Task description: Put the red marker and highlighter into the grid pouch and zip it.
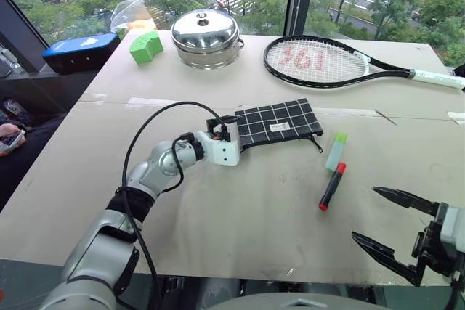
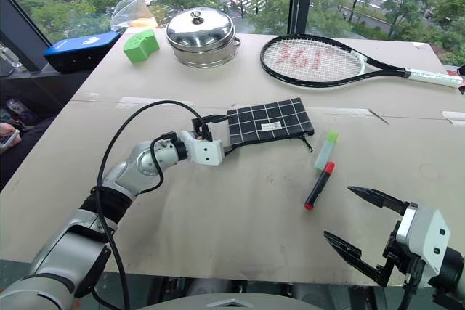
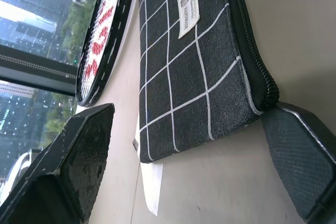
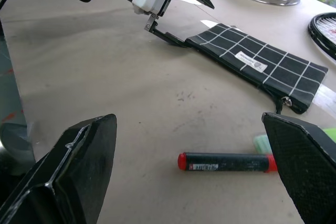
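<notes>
Beige board table (image 1: 240,215) by a window onto trees. Left tool (image 4: 176,11) gaping wide, empty, its fingers astride the near end of the grid pouch (image 1: 280,123): flat black fabric, white lines, small label, zip closed. Right tool (image 2: 363,234) wide open, empty; red marker (image 1: 332,186) and highlighter (image 1: 336,151) lie just ahead of it.

The grid pouch (image 1: 277,122) lies flat, the highlighter (image 1: 336,150) and red marker (image 1: 332,186) beside it.
</notes>
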